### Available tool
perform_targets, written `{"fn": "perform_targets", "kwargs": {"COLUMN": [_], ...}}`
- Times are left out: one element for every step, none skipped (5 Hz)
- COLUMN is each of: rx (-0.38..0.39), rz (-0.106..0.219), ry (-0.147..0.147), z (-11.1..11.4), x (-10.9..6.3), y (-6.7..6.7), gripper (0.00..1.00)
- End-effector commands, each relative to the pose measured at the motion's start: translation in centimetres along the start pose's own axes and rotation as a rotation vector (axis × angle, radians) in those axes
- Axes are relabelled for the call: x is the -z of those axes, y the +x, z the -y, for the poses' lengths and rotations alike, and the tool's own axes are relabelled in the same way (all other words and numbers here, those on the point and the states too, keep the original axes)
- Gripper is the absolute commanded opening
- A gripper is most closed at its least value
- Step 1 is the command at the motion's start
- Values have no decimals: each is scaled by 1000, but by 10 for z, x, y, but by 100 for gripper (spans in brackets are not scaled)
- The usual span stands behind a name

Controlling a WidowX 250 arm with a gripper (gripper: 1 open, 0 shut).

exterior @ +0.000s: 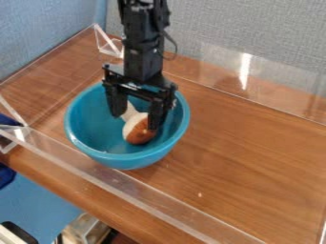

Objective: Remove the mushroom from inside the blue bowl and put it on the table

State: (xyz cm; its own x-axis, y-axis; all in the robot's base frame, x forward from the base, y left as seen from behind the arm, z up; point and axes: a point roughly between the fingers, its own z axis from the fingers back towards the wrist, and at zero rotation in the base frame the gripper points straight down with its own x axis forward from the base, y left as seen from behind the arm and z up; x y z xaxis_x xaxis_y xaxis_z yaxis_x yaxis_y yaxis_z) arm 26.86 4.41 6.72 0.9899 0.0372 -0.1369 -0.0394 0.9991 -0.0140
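The blue bowl (91, 141) sits on the brown wooden table (242, 162), left of centre. Inside it lies the mushroom (139, 130), cream stem pointing up-left and reddish-brown cap toward the bowl's near right side. My black gripper (137, 116) hangs straight down into the bowl, open, its two fingers straddling the mushroom's stem and cap. One finger (113, 102) is left of the stem, the other at the right by the cap. The fingers hide part of the stem. No grip on the mushroom shows.
Low clear acrylic walls (178, 214) edge the table at the front, left and back. A clear triangular bracket (112, 43) stands at the back left corner. Bare wood lies to the right of the bowl.
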Motion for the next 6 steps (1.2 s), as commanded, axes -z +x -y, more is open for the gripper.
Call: {"fn": "perform_targets", "kwargs": {"rx": [-12, -12, -3, 3, 11, 15], "rz": [19, 14, 16, 17, 19, 22], "ry": [-4, -10, -21, -34, -43, -52], "z": [-7, -8, -7, -6, -4, -3], "x": [4, 10, 12, 13, 13, 12], "y": [6, 8, 10, 10, 9, 9], "gripper": [100, 100, 100, 100, 100, 100]}}
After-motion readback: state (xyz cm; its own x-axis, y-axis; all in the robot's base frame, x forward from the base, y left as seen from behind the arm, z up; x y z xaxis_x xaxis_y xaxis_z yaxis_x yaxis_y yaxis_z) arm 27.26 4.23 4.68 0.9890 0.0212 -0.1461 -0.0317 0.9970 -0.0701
